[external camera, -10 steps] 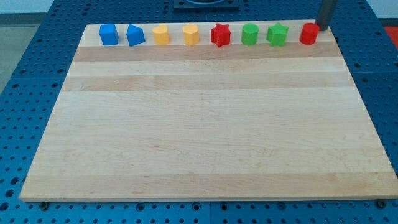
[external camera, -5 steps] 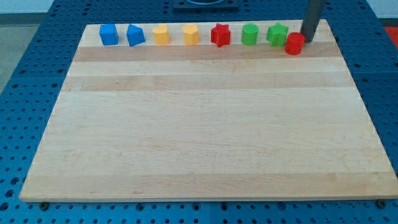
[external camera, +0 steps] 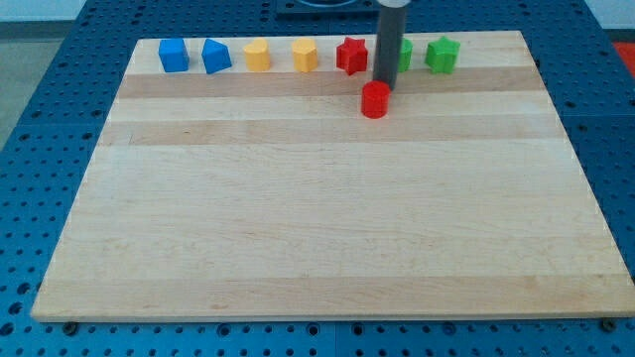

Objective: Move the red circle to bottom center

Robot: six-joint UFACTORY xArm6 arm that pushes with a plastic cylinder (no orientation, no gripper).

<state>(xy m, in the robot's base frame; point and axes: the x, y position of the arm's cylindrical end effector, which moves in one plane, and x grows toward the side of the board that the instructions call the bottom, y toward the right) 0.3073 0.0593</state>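
The red circle (external camera: 375, 100) is a small red cylinder on the wooden board (external camera: 327, 228), just below the row of blocks along the view's top. My tip (external camera: 383, 81) touches its upper right side. The dark rod rises from there and partly hides a green block (external camera: 404, 54) behind it.
Along the view's top stand a blue cube (external camera: 174, 55), a blue block (external camera: 215, 56), two yellow blocks (external camera: 257, 55) (external camera: 305, 55), a red star (external camera: 350, 55) and a green star (external camera: 443, 53). Blue pegboard surrounds the board.
My tip has swept from the view's top right towards the left and slightly down, pushing the red circle out of the row's right end to a spot below the red star and green block.
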